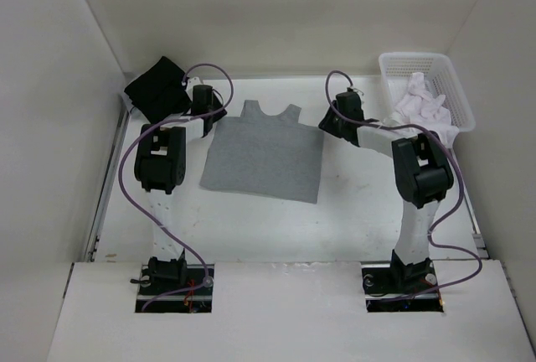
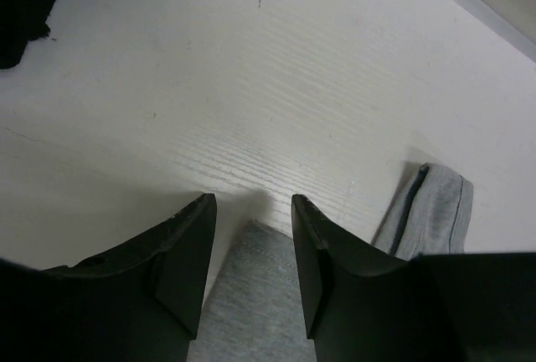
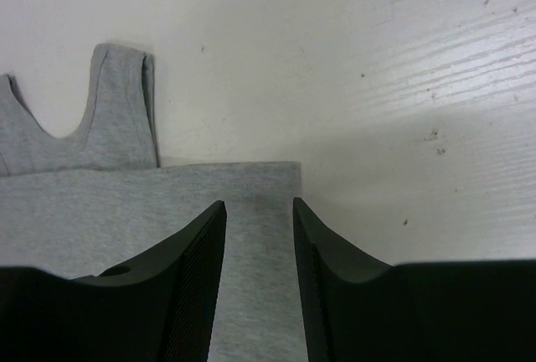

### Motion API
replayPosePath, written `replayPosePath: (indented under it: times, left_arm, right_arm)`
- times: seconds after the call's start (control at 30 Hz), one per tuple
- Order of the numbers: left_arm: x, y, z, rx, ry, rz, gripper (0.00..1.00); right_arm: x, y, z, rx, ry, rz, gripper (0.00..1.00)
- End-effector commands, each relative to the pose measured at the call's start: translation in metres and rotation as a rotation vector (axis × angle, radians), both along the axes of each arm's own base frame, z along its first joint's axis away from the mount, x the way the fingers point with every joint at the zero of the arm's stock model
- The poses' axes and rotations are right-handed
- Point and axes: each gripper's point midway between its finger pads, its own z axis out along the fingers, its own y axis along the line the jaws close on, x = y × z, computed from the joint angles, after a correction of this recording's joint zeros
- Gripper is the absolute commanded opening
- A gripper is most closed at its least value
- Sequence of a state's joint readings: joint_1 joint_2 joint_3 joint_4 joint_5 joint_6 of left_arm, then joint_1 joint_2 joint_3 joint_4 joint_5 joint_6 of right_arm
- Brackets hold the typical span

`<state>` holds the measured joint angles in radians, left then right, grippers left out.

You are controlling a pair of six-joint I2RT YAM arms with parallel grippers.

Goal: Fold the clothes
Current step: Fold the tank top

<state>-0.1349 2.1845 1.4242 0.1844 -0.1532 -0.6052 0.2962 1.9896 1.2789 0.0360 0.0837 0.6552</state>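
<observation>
Between left hand [image 2: 251, 203] and right hand [image 3: 260, 204], one grey shirt [image 1: 264, 157]

Bright, even overhead light (soft shadows only), with the near jaws slightly blurred.

I find nothing to read from any of my views: no print, tag, brand or number shows on the grey T-shirt [image 1: 264, 157], the white basket [image 1: 419, 57] or the table [image 1: 352, 215].
</observation>
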Motion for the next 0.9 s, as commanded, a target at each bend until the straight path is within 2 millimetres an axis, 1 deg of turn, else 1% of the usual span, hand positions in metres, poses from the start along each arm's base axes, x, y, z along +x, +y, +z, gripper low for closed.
replayPosePath:
  times: [0.0,0.07,0.13,0.23,0.33,0.37,0.57,0.73,0.83,0.87]
  left_arm:
    - [0.007,0.003,0.007,0.019,-0.012,-0.002,0.40]
    - [0.009,0.002,0.006,0.018,-0.013,-0.007,0.40]
    - [0.010,-0.001,0.005,0.013,-0.011,-0.019,0.37]
    - [0.005,-0.006,0.003,0.016,-0.003,-0.034,0.30]
    - [0.000,-0.006,0.001,0.022,0.003,-0.033,0.27]
    - [-0.001,-0.005,0.001,0.023,0.004,-0.032,0.25]
    - [-0.003,-0.012,-0.002,0.017,0.014,-0.051,0.21]
    - [-0.008,-0.011,-0.001,0.023,0.026,-0.051,0.20]
    - [-0.014,-0.008,-0.002,0.030,0.031,-0.042,0.25]
    - [-0.016,-0.008,-0.003,0.031,0.034,-0.040,0.25]
  right_arm:
    - [0.009,0.003,0.002,0.007,-0.011,-0.023,0.42]
    - [0.009,0.005,0.000,0.011,-0.006,-0.025,0.42]
    - [0.010,0.005,-0.002,0.021,0.006,-0.035,0.40]
    - [0.010,0.004,-0.004,0.034,0.011,-0.066,0.40]
    - [0.014,0.002,-0.005,0.028,0.009,-0.081,0.40]
    - [0.014,0.002,-0.006,0.029,0.014,-0.083,0.38]
    - [0.019,0.003,-0.008,0.041,0.032,-0.086,0.36]
    - [0.013,0.004,-0.009,0.033,0.052,-0.077,0.37]
    - [0.010,0.004,-0.011,0.034,0.059,-0.073,0.37]
    - [0.009,0.004,-0.011,0.037,0.060,-0.073,0.38]
